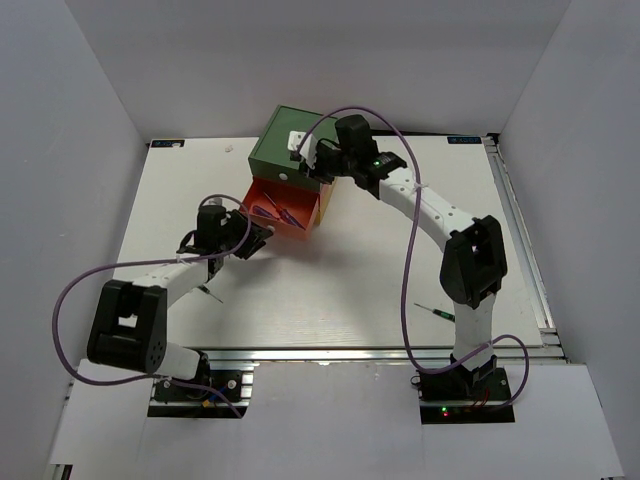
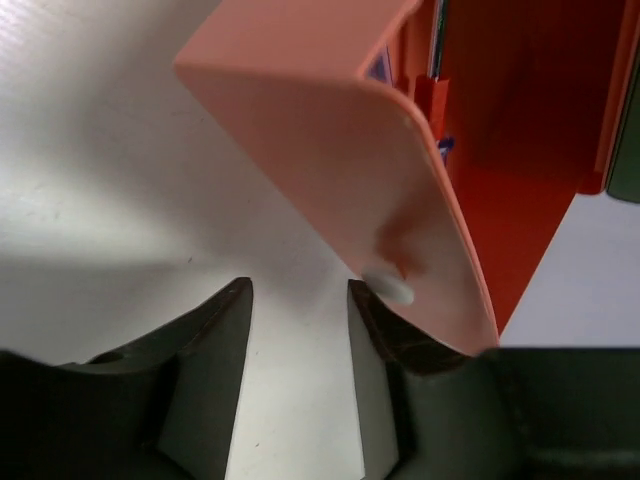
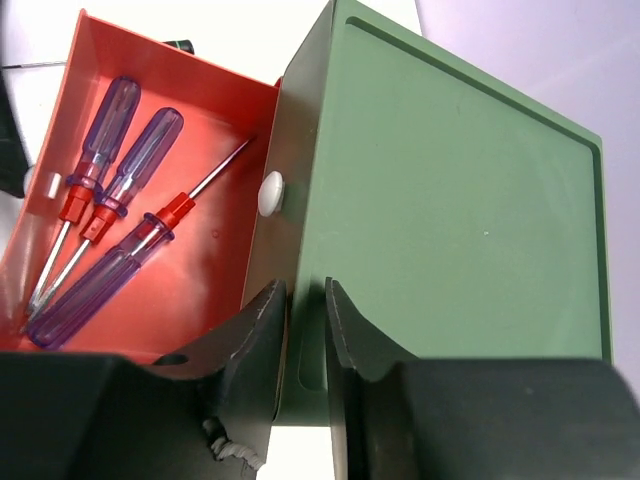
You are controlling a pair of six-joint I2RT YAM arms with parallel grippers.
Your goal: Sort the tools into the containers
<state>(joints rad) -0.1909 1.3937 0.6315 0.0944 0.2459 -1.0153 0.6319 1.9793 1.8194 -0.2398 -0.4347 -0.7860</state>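
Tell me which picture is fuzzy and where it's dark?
Left wrist view: the orange drawer sits close to the lens and looks soft, its knob blurry. Right wrist view: the screwdrivers are sharp, the right gripper dark at the bottom. Top view: even light, faint shadows.

Three slim screwdrivers with clear purple handles and red collars (image 3: 147, 148) lie inside the open orange plastic drawer (image 3: 215, 250). Two thin green-and-black screwdrivers (image 1: 435, 312) lie on the white table (image 1: 330, 290), one to each side of that drawer. Two round white knobs (image 3: 270, 192) show.
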